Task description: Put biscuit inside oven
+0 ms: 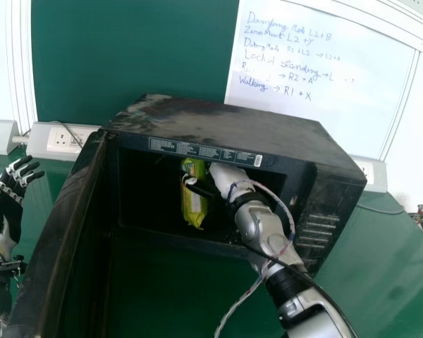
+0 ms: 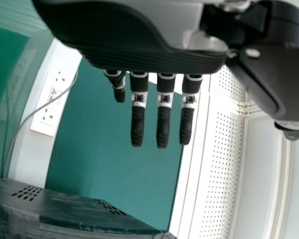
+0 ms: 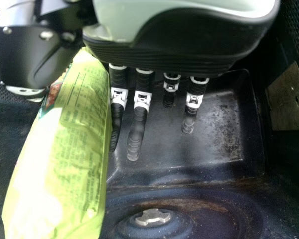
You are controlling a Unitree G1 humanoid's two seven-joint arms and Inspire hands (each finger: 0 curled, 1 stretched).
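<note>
A biscuit packet [image 1: 194, 204] is hanging inside the dark cavity of a microwave oven [image 1: 233, 127], its long side running roughly upright, as a robot's right hand [image 1: 227, 176] is holding it from the right. The thumb [image 3: 35, 55] is lying on one side of the green-yellow wrapper and the fingers [image 3: 135, 134] on the other, nearly straight with gaps between them, the nearest apparently pressing the packet toward the thumb; such a flat pinch is probably sparing the contents from crushing. The right arm [image 1: 257, 229] is reaching through the front opening, placing the packet past the frame.

The door [image 1: 56, 232] is standing wide open at the left, giving the arm a free way in. Beyond it, outside the oven, the left hand [image 1: 7, 204] is hanging raised and holding nothing, its fingers straight and apart, a position that is likely leaving the doorway to the other arm.

Below the packet, a bare drive coupler [image 3: 153, 217] is rising from the cavity floor [image 3: 224, 154], an uneven spot on which a released packet could be tipping. The task is appearing nearly done: lowering the packet, parting thumb and fingers, and withdrawing without dragging the wrapper are seemingly remaining.
</note>
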